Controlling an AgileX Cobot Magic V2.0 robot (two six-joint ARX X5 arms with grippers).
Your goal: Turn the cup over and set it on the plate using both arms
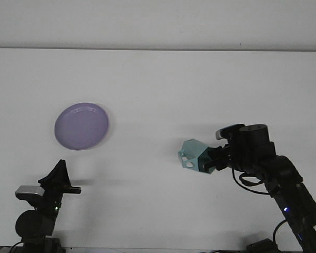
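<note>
Front view over the white table point(163, 79), read from the near edge outward. At the near left I see the left gripper point(59, 176) parked low by the table's near edge, pointing away from me; from this angle I cannot tell whether its fingers are apart or together, and nothing shows between them. At the near right, my right arm point(284, 179) reaches in from the lower right corner toward the middle of the table, and the right gripper point(215, 161) has its fingers closed on the teal cup point(195, 156). The cup is tipped on its side, open mouth toward the gripper and its far end pointing left, with its handle on the lower left side; I cannot tell whether it touches the table. Farther out and well to the left lies the purple plate point(81, 126), flat on the table, well apart from the cup and just beyond the left gripper.
</note>
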